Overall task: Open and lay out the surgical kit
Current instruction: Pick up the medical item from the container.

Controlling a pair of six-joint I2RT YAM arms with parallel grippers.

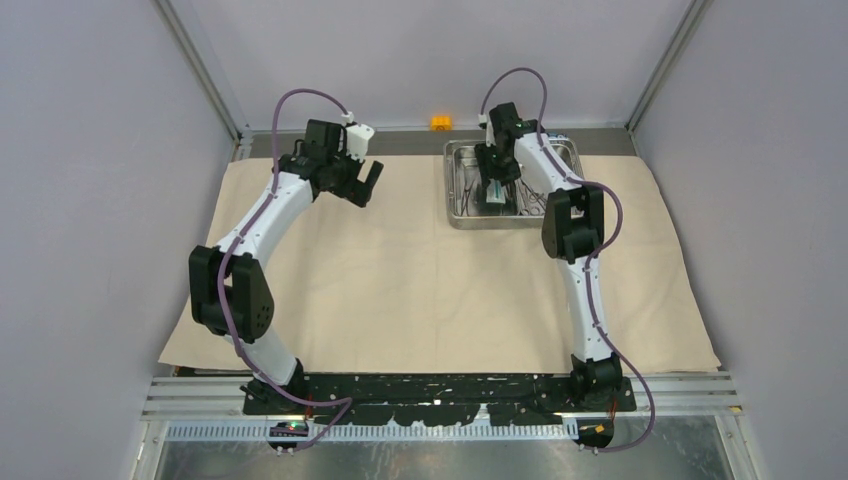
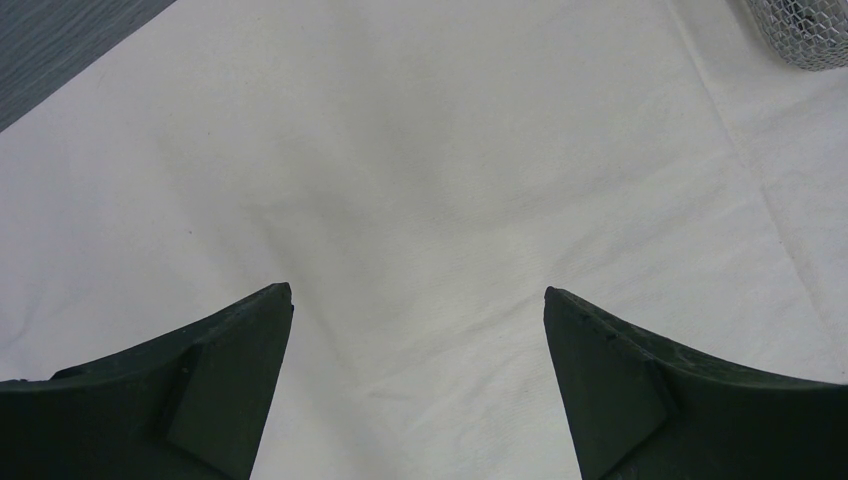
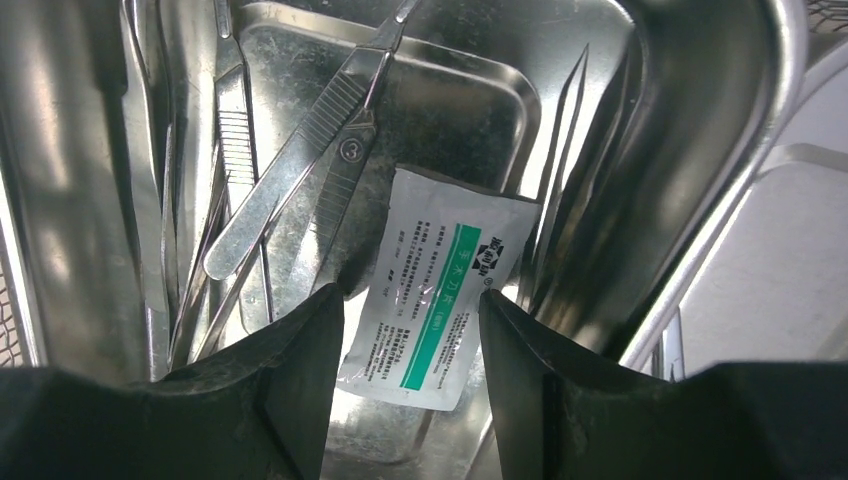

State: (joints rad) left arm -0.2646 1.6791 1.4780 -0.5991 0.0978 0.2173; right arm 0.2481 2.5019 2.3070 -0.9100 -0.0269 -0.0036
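Note:
The beige cloth [image 1: 400, 290] lies spread flat over the table. The steel tray [image 1: 452, 190] stands on its far middle part. My right gripper [image 1: 497, 195] reaches down into the tray. In the right wrist view it [image 3: 410, 292] is open, its fingers standing either side of a white and teal packet [image 3: 440, 290] that rests on the tray floor [image 3: 480, 110]. Straight steel handles [image 3: 300, 170] and tweezers [image 3: 232, 120] lie crossed just beyond the packet. My left gripper [image 1: 365, 185] hangs open over bare cloth [image 2: 420, 150], left of the tray, with nothing between its fingers [image 2: 417, 288].
A small orange block [image 1: 441, 122] sits on the table past the tray's far rim. A wire mesh edge [image 2: 805, 30] shows at the top right of the left wrist view. Grey walls close in both sides. Bare cloth stretches toward the arm bases.

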